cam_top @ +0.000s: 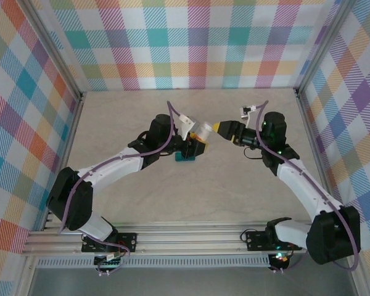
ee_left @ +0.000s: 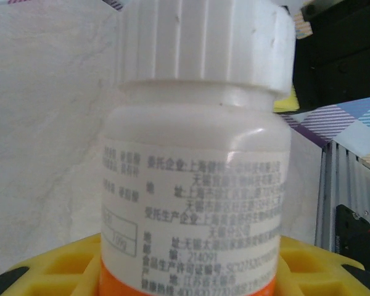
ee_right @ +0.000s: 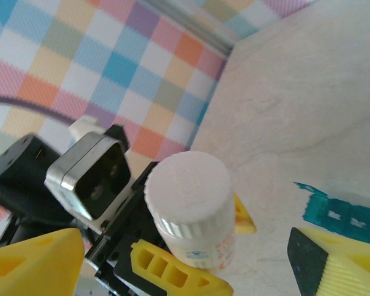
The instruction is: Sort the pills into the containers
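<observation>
Chinese print and "214091" on the label of the white bottle (ee_left: 191, 185)

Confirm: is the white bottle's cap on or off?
On. The ribbed white cap sits on the neck of the white bottle in the left wrist view; the right wrist view shows it covering the mouth.

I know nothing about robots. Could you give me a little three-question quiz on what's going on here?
1. True or false: the bottle has its cap off.
2. What does the left end effector grip? A the bottle, B a loose pill, C nothing.
3. Fill in: the teal containers lie on the ____.

Key: 1 false, the cap is on. 2 A. 3 table.
</observation>
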